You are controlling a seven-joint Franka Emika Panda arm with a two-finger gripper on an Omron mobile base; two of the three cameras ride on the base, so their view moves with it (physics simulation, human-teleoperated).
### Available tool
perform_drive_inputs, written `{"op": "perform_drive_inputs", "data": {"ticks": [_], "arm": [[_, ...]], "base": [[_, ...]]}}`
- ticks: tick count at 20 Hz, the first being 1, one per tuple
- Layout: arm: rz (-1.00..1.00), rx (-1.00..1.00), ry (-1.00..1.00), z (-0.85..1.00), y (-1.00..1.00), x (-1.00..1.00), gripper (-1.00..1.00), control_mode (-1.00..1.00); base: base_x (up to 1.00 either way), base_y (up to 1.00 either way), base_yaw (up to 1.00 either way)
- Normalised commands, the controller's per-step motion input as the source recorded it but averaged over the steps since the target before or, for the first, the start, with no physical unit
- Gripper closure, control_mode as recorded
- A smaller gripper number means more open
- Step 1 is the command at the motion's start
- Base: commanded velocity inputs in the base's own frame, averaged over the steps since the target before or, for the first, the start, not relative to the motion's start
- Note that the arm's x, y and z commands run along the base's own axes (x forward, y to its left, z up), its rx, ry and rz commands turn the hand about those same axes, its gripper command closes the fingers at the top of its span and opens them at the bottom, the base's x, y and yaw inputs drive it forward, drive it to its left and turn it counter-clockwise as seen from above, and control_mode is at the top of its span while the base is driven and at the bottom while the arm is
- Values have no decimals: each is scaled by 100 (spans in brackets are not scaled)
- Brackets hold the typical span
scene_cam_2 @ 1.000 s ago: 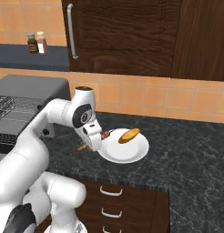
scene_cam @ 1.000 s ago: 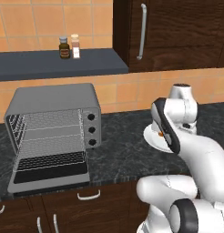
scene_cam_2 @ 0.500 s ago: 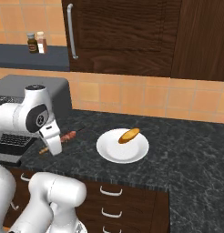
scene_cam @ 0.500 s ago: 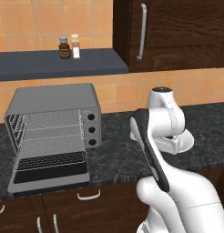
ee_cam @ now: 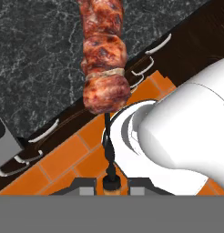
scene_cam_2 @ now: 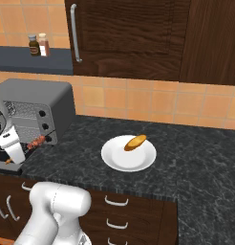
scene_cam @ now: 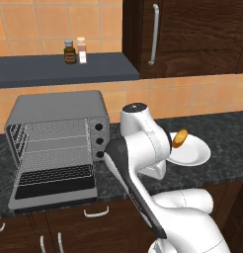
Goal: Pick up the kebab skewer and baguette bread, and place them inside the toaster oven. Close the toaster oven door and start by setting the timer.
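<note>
The gripper (ee_cam: 111,187) is clamping the bare end of the kebab skewer (ee_cam: 102,54), whose meat chunks are pointing away above the dark counter (scene_cam_2: 186,158), just beside the open toaster oven (scene_cam_2: 38,107).

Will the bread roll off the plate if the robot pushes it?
Probably a little: the baguette bread looks rounded with tapered ends, so it may turn or roll. It lies near the white plate's back edge, but a gentle nudge likely keeps it on.
</note>
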Motion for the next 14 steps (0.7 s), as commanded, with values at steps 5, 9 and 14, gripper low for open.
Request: {"op": "perform_drive_inputs", "data": {"ticks": [5,9,14], "arm": [[3,-3,11,10,100,-23,100,-100],[5,0,16,0,100,-19,100,-100],[19,0,13,1,71,0,100,-100]], "base": [[0,0,0],[0,0,0],[0,0,0]]}}
